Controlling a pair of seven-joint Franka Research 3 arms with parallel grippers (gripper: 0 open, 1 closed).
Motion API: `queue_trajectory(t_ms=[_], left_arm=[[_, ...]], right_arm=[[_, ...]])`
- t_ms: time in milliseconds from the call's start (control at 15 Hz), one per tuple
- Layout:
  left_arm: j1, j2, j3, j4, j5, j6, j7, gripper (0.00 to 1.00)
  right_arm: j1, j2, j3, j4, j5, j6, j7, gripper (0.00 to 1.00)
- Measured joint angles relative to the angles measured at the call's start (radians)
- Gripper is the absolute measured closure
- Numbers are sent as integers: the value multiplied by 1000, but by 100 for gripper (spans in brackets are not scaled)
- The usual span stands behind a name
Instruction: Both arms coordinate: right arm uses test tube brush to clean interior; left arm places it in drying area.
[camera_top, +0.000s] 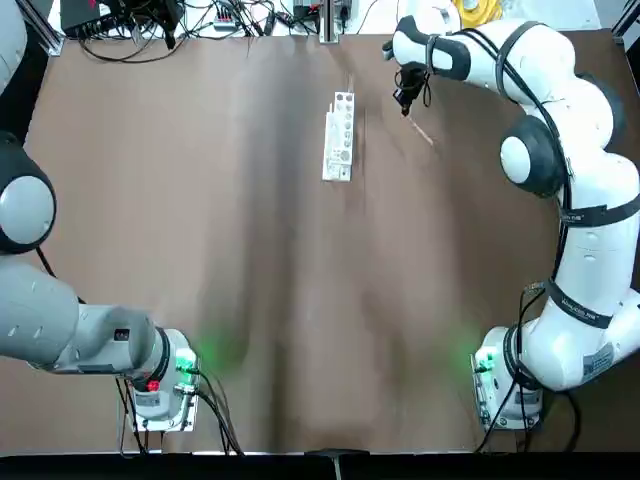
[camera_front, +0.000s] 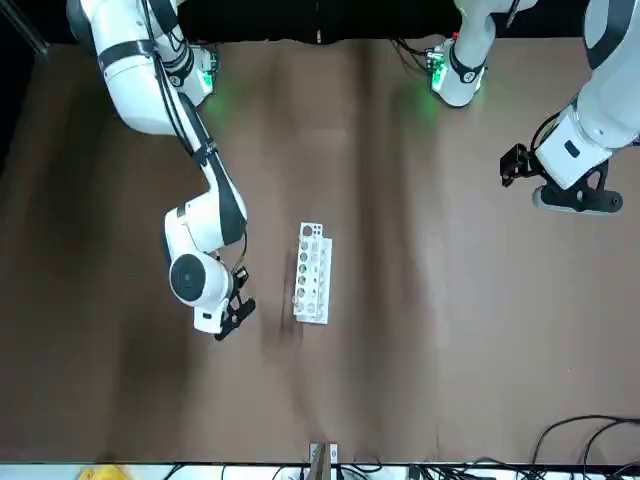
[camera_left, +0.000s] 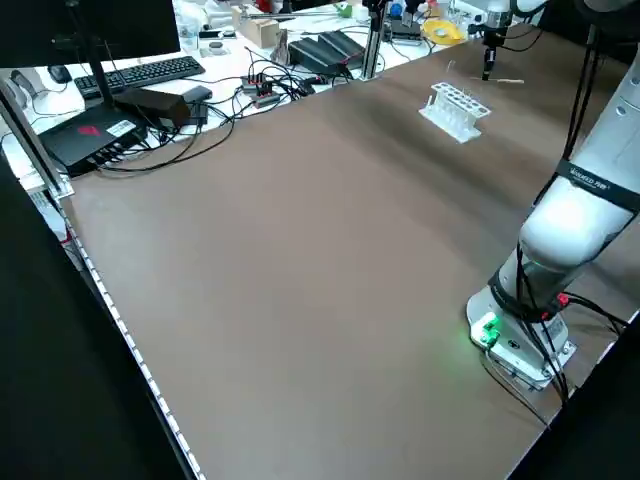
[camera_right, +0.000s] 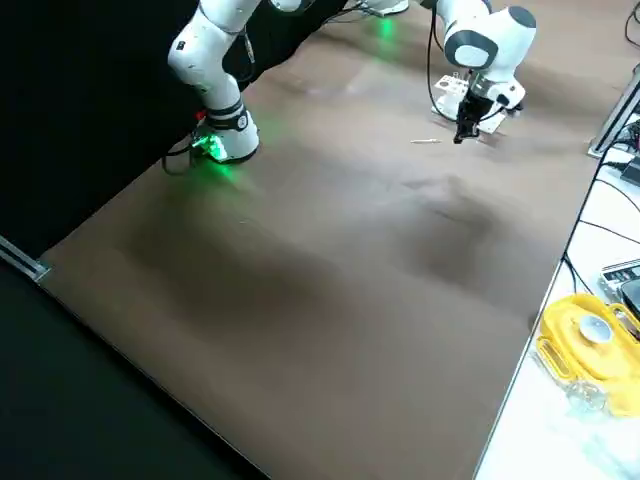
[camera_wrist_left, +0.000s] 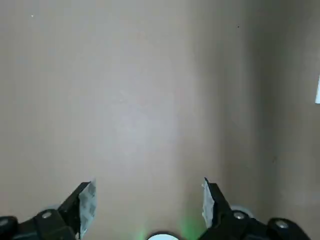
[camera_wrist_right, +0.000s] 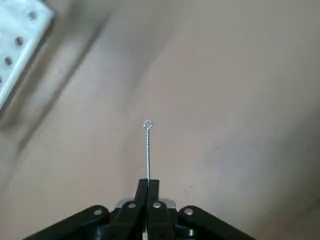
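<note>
While one right gripper clamps one brush — one left gripper gapes.

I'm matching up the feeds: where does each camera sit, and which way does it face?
Top: overhead, facing down; both arms, white perforated rack.
Front: across the table, facing the robot; both arms.
Left side: raised, looking diagonally down; rack, both arms.
Right side: raised, diagonally down; both arms.
Left wrist: down past its open tool at brown tabletop.
Right wrist: past its closed tool, twisted-wire brush stem between fingertips; shares the rack with top.
</note>
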Motion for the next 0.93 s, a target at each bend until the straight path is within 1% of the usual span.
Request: queue_trajectory(t_ms=[267,600,733,933], left_arm=[[0,0,0,-1,0,0,0,0],[0,0,0,-1,0,0,0,0],[0,0,0,-1,0,0,0,0],[0,1,0,-1,0,0,0,0]], right_arm=[[-29,-26,0,4,62,-3,-254,98],[-67,-32,0,3,238,-6,-562,98],[-72,-32,0,3,291,-6,-630,98],[-72,-32,6,9,361,-1,-656,98]])
